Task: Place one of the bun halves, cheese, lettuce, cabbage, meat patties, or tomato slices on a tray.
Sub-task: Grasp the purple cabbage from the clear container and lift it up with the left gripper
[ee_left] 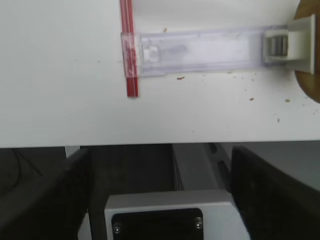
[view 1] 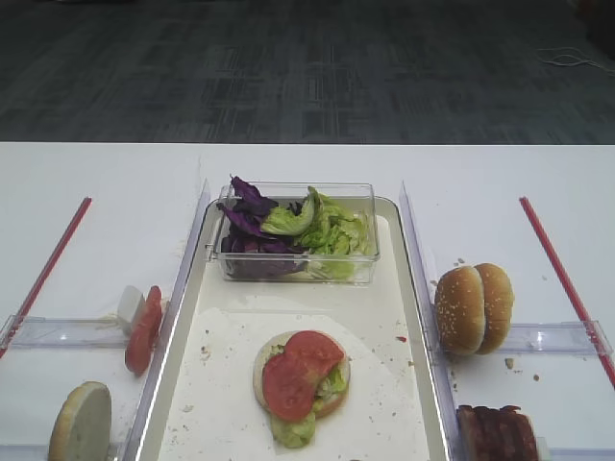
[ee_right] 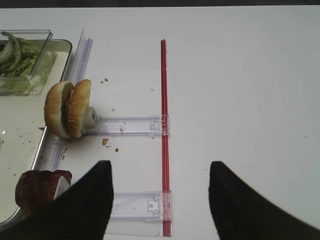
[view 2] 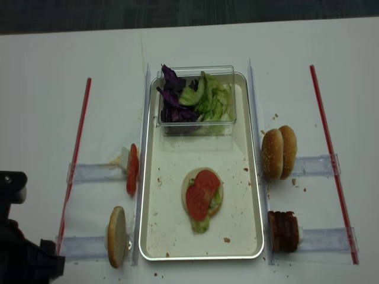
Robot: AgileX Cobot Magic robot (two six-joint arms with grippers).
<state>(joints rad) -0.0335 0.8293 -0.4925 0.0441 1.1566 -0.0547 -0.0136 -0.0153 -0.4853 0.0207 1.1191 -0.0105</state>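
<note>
On the cream tray point(view 1: 288, 307) lies a bun half point(view 1: 260, 368) topped with lettuce point(view 1: 293, 429) and two tomato slices point(view 1: 300, 370). Two bun halves point(view 1: 473, 307) stand on edge right of the tray, with meat patties point(view 1: 495, 434) nearer the front. More tomato slices point(view 1: 144, 327) and another bun half point(view 1: 81, 423) stand to the left. Purple cabbage point(view 1: 248, 216) and lettuce point(view 1: 332, 230) fill the clear tub point(view 1: 298, 272). No cheese is in view. My right gripper point(ee_right: 160, 200) hangs open and empty over the table right of the tray. My left gripper point(ee_left: 160, 195) is open and empty at the table's front edge.
Clear plastic racks point(ee_right: 130, 125) hold the buns and patties, and red strips point(ee_right: 164, 125) run along both outer sides. Crumbs dot the tray and table. My left arm point(view 2: 18, 254) sits at the front left corner, with a rack point(ee_left: 200, 47) ahead of it.
</note>
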